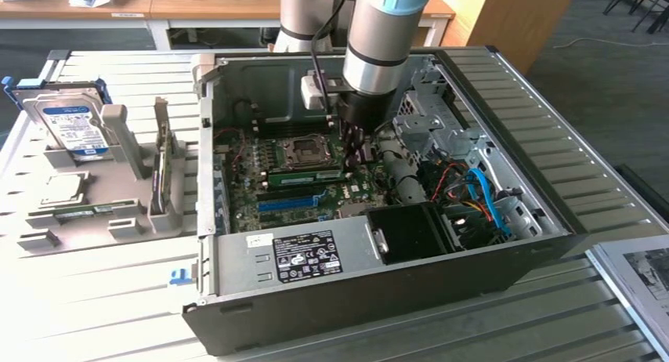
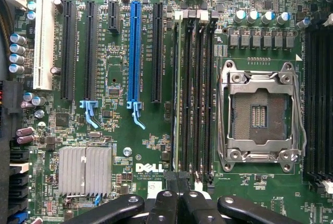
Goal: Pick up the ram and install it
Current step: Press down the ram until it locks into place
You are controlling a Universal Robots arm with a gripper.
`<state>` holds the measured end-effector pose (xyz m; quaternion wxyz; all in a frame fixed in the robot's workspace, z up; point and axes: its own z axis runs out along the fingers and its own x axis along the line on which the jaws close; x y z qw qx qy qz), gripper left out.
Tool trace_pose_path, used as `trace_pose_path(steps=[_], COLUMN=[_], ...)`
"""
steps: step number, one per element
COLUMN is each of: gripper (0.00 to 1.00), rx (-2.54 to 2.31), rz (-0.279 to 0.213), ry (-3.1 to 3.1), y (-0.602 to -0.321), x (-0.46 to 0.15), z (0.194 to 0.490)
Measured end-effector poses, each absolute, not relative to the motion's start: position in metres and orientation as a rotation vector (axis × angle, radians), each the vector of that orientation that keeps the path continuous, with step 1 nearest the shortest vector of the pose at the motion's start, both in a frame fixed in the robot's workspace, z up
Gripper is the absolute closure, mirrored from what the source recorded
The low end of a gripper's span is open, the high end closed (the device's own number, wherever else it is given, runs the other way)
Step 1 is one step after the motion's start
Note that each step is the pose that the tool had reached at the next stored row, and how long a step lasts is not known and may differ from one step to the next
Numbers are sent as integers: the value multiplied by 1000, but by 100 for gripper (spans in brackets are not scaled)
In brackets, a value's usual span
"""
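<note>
Arm reaches down into open PC case [image 1: 502,244] lying on slatted surface [image 1: 94,299]. Tool [image 1: 353,152] sits low over motherboard [image 1: 303,191], close to CPU socket [image 1: 309,149]. Tool fingers [image 2: 166,203] closed tight together, nothing gripped between them. Ram [image 1: 309,176] already lies edge-up in a slot just beside the socket, green stick running along the board; tool is right above/next to one end of it, contact not clear. Wrist view: ram's thin edge [image 2: 178,94] sits in the memory slot furthest from the socket [image 2: 258,115], black slots next to it, blue slot [image 2: 135,52] well off to the side. Exterior view's left: grey holder rack [image 1: 99,213] w/ hard drive [image 1: 71,125] standing upright in it, apart from case.
</note>
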<state>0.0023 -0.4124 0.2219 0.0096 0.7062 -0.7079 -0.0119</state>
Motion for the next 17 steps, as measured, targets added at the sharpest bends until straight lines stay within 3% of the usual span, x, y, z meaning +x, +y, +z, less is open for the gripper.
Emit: trace_pose_path(steps=[17], gripper=[90], rx=[2201], rz=[-47], ry=[-2206], y=[-412], x=[2], z=[233])
